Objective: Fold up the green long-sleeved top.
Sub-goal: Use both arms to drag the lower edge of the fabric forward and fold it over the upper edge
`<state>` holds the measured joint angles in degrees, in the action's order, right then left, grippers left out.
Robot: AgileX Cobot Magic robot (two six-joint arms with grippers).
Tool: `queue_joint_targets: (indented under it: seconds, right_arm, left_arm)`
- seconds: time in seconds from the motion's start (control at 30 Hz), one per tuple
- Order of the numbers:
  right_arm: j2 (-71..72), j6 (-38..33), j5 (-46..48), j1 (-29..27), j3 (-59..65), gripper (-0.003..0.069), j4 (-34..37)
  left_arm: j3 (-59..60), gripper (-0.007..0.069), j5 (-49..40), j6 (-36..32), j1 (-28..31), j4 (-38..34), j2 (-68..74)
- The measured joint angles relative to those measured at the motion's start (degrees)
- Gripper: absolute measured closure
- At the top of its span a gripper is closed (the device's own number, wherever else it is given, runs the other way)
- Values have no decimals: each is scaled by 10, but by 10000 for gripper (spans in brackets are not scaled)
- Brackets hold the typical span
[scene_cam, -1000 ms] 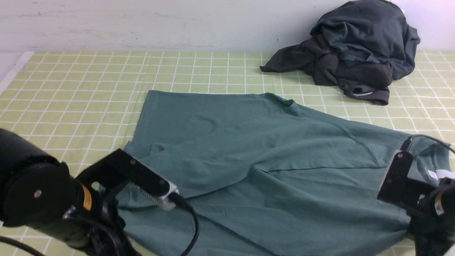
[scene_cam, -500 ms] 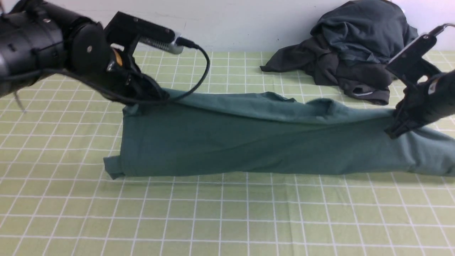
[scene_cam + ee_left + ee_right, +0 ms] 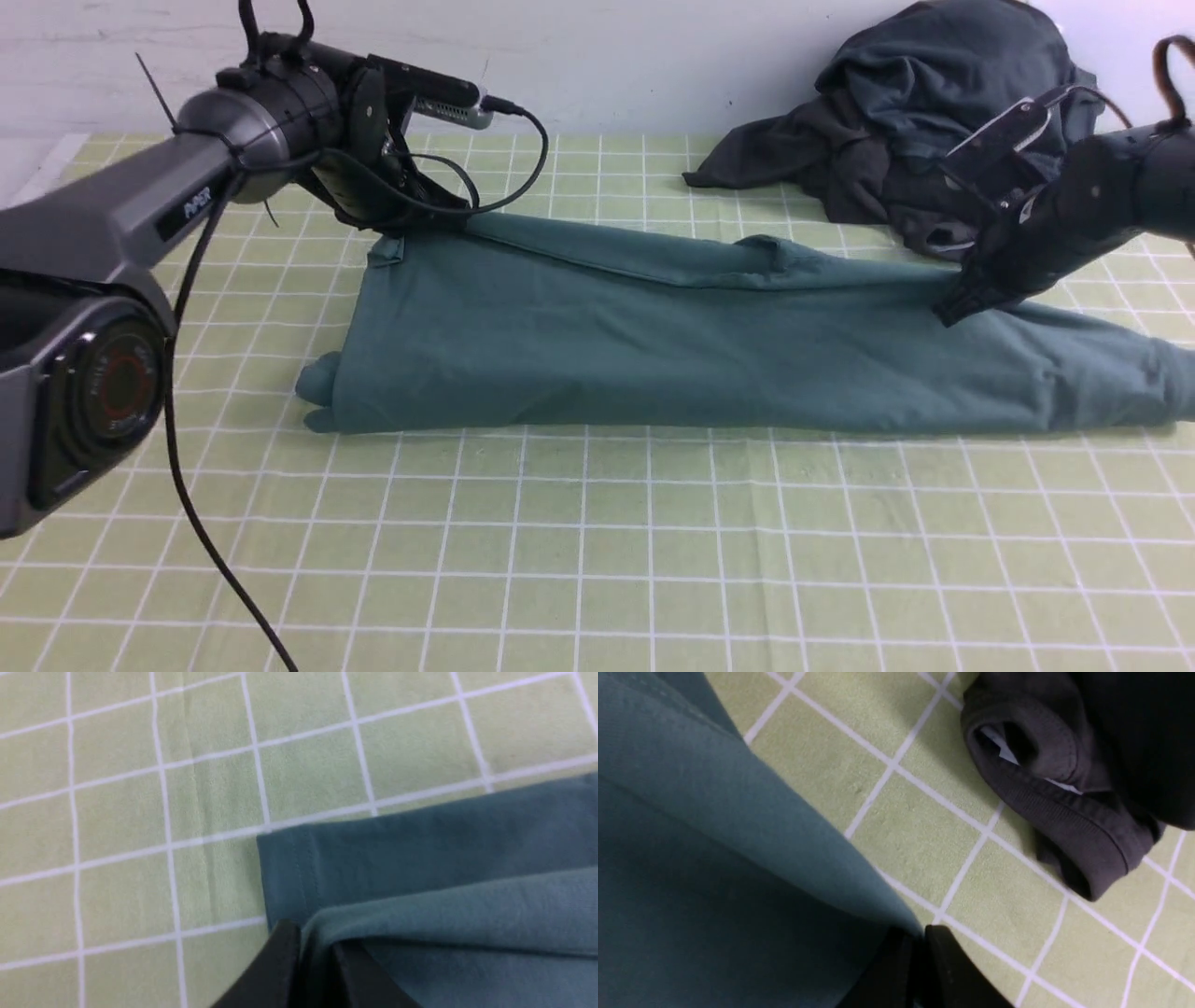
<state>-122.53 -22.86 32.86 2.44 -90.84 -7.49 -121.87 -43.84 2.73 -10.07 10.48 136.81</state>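
Pinching the green long-sleeved top at two spots on its far edge, the two arms reach out over a light green surface ruled with white squares. The garment lies folded into a long band that stretches from the left jaws across to the right jaws and runs on past them, its tapering end resting on the surface to their outer side. The left arm comes down at the band's far corner. In the left wrist view its two black fingers stand close together with a ridge of green fabric clamped between them, so the left jaws are closed on the top. Just beyond those jaws a lower layer with a stitched hem lies flat, its square corner on the checked cloth. The right arm meets the far edge well along toward the other end. In the right wrist view its dark fingers are drawn nearly together on the very edge of the green cloth, so the right jaws too are closed on the top. Beyond the right jaws, apart from the green fabric, sits a heap of dark clothes. One dark grey hemmed opening of the heap, with a white label inside, lies near those jaws. Between the two sets of jaws the far edge bears a small raised pucker.
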Motion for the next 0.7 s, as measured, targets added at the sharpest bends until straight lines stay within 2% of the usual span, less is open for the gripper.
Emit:
queue_joint_targets:
  seconds: [0.03,0.07,0.13,0.17,0.2,0.23,0.33,0.43,0.47,0.5,0.57,0.7]
  right_arm:
    - [-5,7,1,0,-6,575,0]
    - [-5,7,1,0,-6,570,0]
    - [-7,31,6,0,-19,506,0]
    - [-7,35,7,0,-21,496,0]
    - [-7,50,20,0,-34,462,0]
    - [-5,59,31,0,-43,446,0]
    - [-1,79,69,0,-70,426,7]
    - [6,95,106,0,-90,426,50]
    - [9,91,132,-1,-102,442,118]
    - [10,79,144,-1,-105,456,154]
    - [5,12,179,4,-106,512,249]
    - [-31,-127,214,27,-106,622,366]
  left_arm:
    - [-18,488,-2,0,3,0,15]
    - [-18,488,-2,0,3,0,15]
    - [-49,352,-10,0,11,2,33]
    - [-51,352,-11,0,11,2,33]
    - [-68,279,-29,-1,14,4,34]
    - [-83,245,-40,-1,15,5,32]
    - [-111,214,-75,-3,16,6,23]
    - [-129,216,-117,-15,16,1,9]
    - [-136,230,-153,-32,16,-20,-9]
    - [-137,242,-166,-40,16,-29,-17]
    - [-140,287,-213,-83,16,-72,-35]
    - [-140,437,-268,-176,16,-208,-62]
